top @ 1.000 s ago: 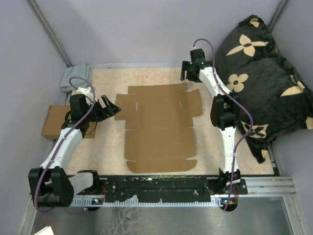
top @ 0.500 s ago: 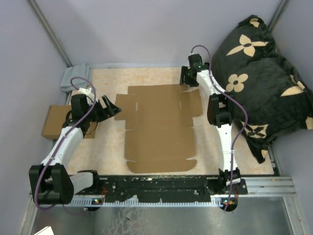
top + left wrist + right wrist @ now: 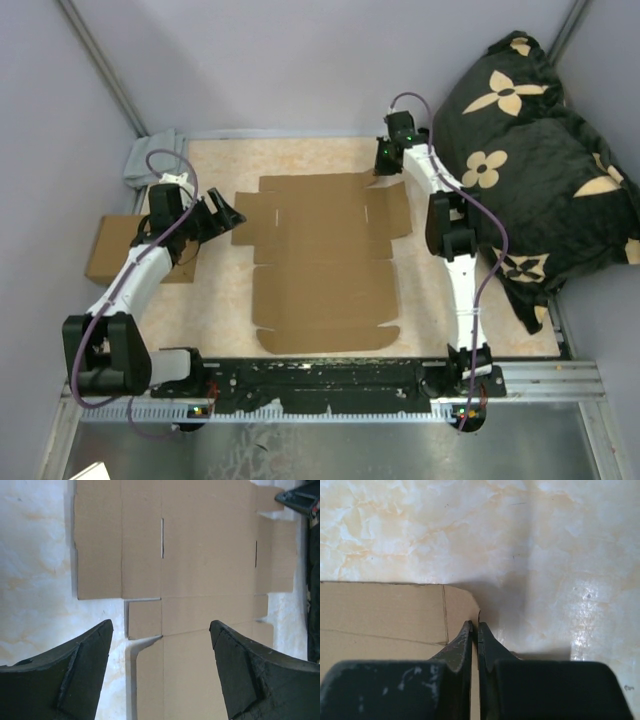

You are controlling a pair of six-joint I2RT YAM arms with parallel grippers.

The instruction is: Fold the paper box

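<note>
Now the paper box [image 3: 325, 260] lies flat and unfolded in the middle of the table [image 3: 220, 300], its flaps, tabs and small slits all spread out on the pale marbled top. The left gripper [image 3: 225, 213] is held high just beside the box's left side flap with its fingers released and spread wide. Its own camera looks between the two dark fingers [image 3: 75, 670] across the brown sheet [image 3: 210, 555], and nothing is between them but the cardboard lying below. The right gripper [image 3: 388, 165] reaches to the far right corner of the box. In its wrist view the fingertips [image 3: 475, 625] are clenched together right at the edge of the small corner tab [image 3: 380, 615], the left finger over cardboard and the right one over bare table. Whether they pinch that edge or only touch it I cannot tell. A second flat cardboard piece [image 3: 110, 250] lies at the table's left edge under the left arm, a grey cloth [image 3: 150, 158] is bunched at the far left corner, and a black cushion [image 3: 540, 150] with beige flowers leans at the right.
</note>
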